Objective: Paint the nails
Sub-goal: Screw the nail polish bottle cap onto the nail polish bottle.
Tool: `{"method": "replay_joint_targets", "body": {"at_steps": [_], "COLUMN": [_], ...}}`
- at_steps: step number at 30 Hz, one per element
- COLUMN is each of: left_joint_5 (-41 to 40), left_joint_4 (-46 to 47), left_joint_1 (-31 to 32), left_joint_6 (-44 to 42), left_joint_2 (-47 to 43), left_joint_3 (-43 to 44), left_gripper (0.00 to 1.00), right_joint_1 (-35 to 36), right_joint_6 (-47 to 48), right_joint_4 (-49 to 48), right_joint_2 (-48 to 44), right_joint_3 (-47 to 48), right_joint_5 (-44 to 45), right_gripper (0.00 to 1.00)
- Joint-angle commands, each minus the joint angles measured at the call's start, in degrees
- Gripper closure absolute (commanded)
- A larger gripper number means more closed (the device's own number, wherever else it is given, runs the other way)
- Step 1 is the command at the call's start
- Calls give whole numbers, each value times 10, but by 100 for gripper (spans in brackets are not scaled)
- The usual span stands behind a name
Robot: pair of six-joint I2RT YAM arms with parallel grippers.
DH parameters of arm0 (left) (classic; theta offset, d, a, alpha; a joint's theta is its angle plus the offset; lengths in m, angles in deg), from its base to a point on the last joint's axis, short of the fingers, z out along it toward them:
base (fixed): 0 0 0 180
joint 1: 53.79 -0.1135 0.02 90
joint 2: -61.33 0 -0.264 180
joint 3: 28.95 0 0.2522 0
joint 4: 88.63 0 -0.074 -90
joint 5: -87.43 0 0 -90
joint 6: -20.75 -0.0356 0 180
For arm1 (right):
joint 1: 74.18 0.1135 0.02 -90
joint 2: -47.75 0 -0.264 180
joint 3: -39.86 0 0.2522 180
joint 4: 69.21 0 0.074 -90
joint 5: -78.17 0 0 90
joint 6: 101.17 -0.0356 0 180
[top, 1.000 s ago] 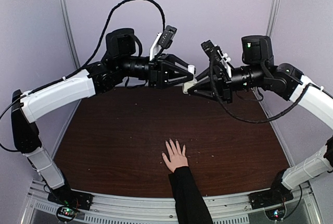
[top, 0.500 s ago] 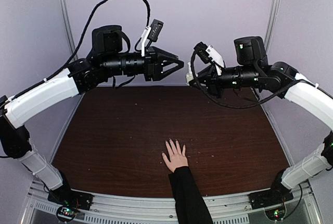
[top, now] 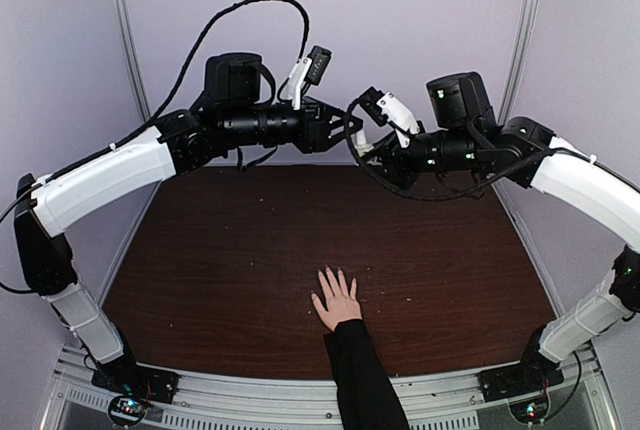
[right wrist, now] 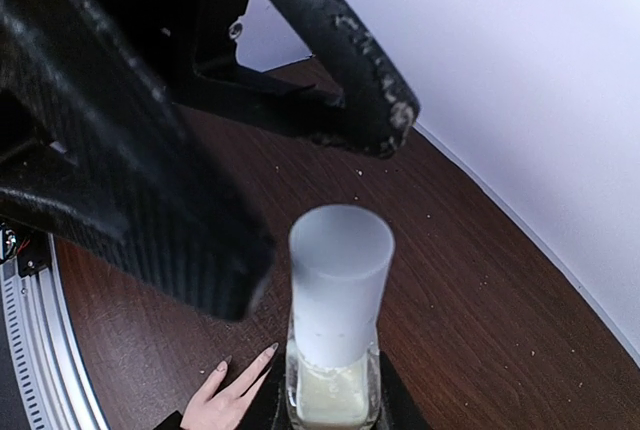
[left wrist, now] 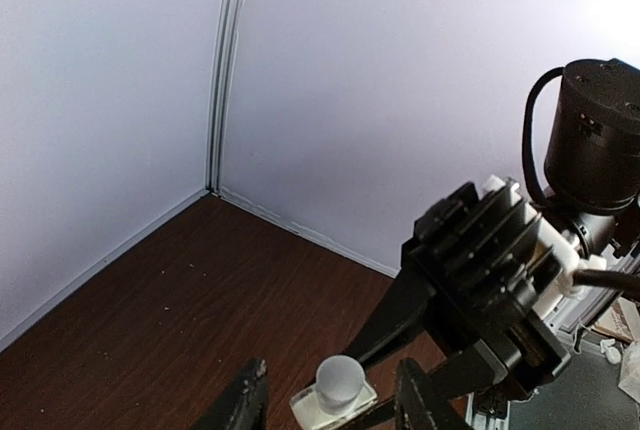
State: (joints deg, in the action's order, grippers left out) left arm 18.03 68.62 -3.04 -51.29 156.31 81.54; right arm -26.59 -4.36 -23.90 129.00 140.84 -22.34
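Right gripper (right wrist: 332, 408) clamped on the small clear bottle (right wrist: 332, 390), left gripper (left wrist: 335, 408) jaws apart flanking its white cap (right wrist: 340, 280), both high over the table (top: 220, 250); nails (right wrist: 222, 365) on the hand (top: 337, 302) lying flat near the front edge are tiny, rigid, live, so I'd say brush-touch only, nothing to grip.

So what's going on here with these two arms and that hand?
The right gripper holds a small clear bottle up in the air. The left gripper is open, its fingers either side of the white cap, seemingly about to grip it. A person's hand lies spread flat on the table, waiting.
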Motion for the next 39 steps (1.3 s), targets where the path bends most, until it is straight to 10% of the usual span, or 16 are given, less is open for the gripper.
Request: {"method": "replay_joint_targets", "body": {"at_steps": [1, 13, 28, 39], "left_joint_5": [-18, -20, 39, 118], "left_joint_4": [10, 5, 24, 20], "left_joint_1": [3, 3, 3, 4], "left_joint_6": [10, 25, 23, 0], "left_joint_2": [14, 34, 35, 34], "left_joint_3": [30, 45, 30, 1], "left_gripper": [57, 63, 100, 100], "right_joint_1": [6, 13, 13, -17], "right_joint_6": [-13, -12, -3, -5], "right_joint_4": [3, 11, 8, -12], "right_joint_2": [6, 13, 8, -6], "right_joint_3": [26, 36, 44, 61], "right_joint_5": [30, 40, 19, -102], "right_gripper": [100, 100, 100, 100]}}
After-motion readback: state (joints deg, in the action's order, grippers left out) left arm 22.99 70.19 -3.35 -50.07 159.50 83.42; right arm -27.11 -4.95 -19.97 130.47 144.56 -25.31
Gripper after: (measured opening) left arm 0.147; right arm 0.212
